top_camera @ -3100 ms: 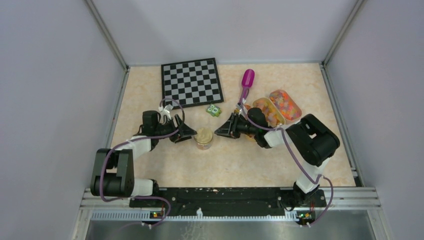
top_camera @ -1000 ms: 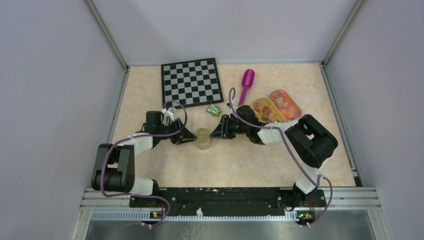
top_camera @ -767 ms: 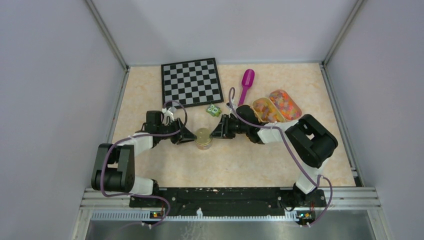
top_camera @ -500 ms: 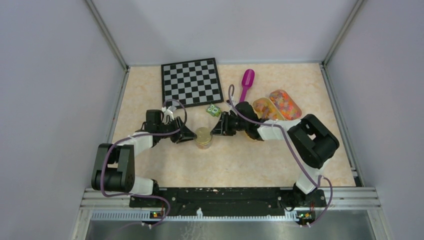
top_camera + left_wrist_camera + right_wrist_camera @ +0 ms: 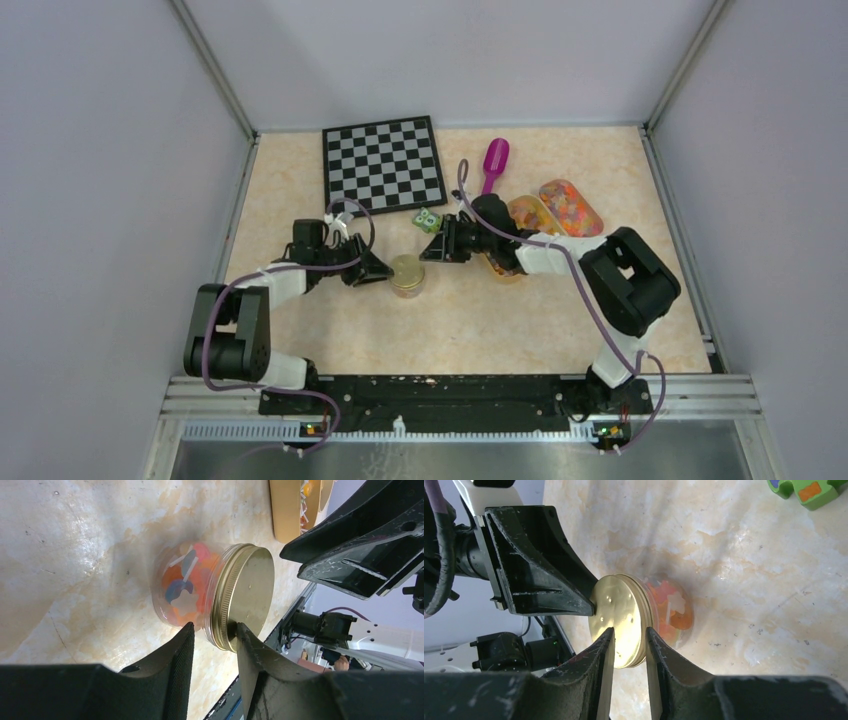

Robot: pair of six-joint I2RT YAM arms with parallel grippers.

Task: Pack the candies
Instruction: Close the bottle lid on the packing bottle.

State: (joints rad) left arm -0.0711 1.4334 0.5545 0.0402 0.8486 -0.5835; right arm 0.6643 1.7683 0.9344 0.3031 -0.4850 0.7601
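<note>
The candies (image 5: 185, 587) show orange, red and pale through the glass of a small jar (image 5: 407, 274) with a gold lid (image 5: 619, 617), upright mid-table. My left gripper (image 5: 378, 270) is at the jar's left side. In the left wrist view it (image 5: 214, 627) is part open astride the lid's rim, one finger against the glass and the other on the lid top. My right gripper (image 5: 428, 250) hangs just up and right of the jar. In its wrist view its jaws (image 5: 628, 630) stand a narrow gap apart, with nothing held and the lid beyond them.
Three oval trays (image 5: 570, 207) of more candies lie at the right, partly hidden by the right arm. A magenta scoop (image 5: 493, 162) lies behind them. A green block with eyes (image 5: 429, 221) sits near the right gripper, and a chessboard (image 5: 383, 165) lies at the back.
The right gripper has drawn back from the jar's right side, up toward the green block, and its jaws have narrowed a little. The left gripper and the jar have stayed put.
</note>
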